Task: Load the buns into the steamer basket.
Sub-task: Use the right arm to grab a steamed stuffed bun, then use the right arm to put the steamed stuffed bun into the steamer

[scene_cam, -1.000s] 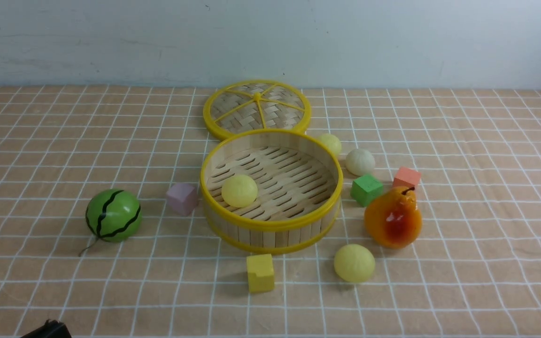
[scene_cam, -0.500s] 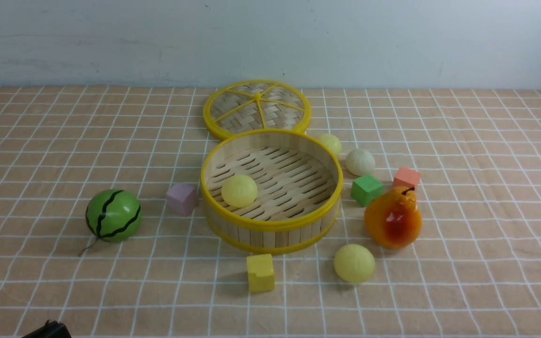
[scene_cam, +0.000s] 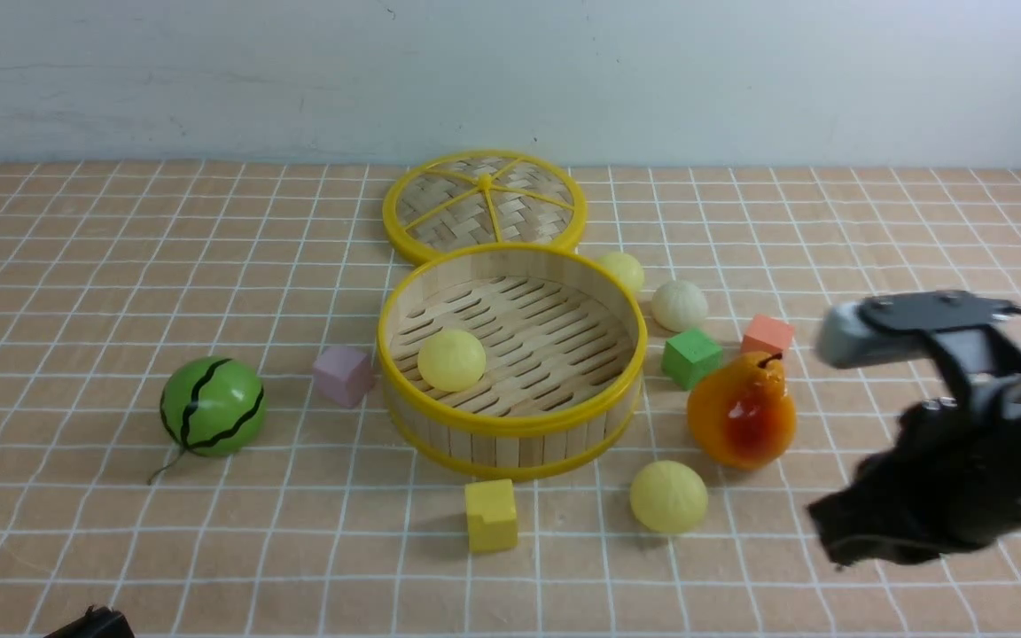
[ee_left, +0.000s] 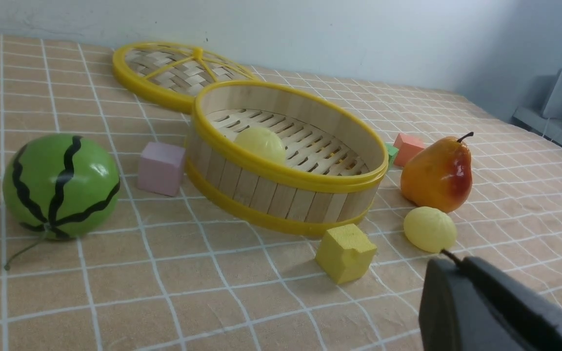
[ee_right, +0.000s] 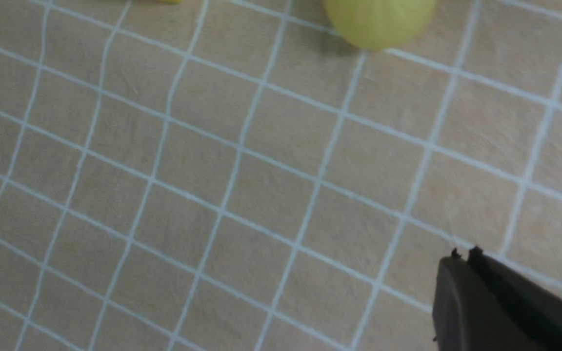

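The steamer basket [scene_cam: 510, 427] stands mid-table with one pale yellow bun [scene_cam: 451, 360] on its slatted floor. A second pale yellow bun [scene_cam: 668, 496] lies on the cloth in front of it to the right. A third pale yellow bun [scene_cam: 623, 270] and the off-white bun [scene_cam: 679, 305] lie behind it to the right. My right gripper [scene_cam: 834, 532] is shut and empty, low to the right of the front bun, which shows in the right wrist view [ee_right: 378, 19]. My left gripper [ee_left: 449, 258] is shut and empty, at the near left table edge [scene_cam: 89, 622].
The woven lid [scene_cam: 484, 206] lies behind the basket. A watermelon ball [scene_cam: 214, 406] and a pink cube [scene_cam: 344, 374] are on the left. A yellow cube [scene_cam: 491, 514] is in front. A green cube [scene_cam: 692, 357], an orange cube [scene_cam: 767, 335] and a pear [scene_cam: 743, 416] are on the right.
My right arm has come into the front view from the right and now hangs beside the pear and the front bun. No object has moved.
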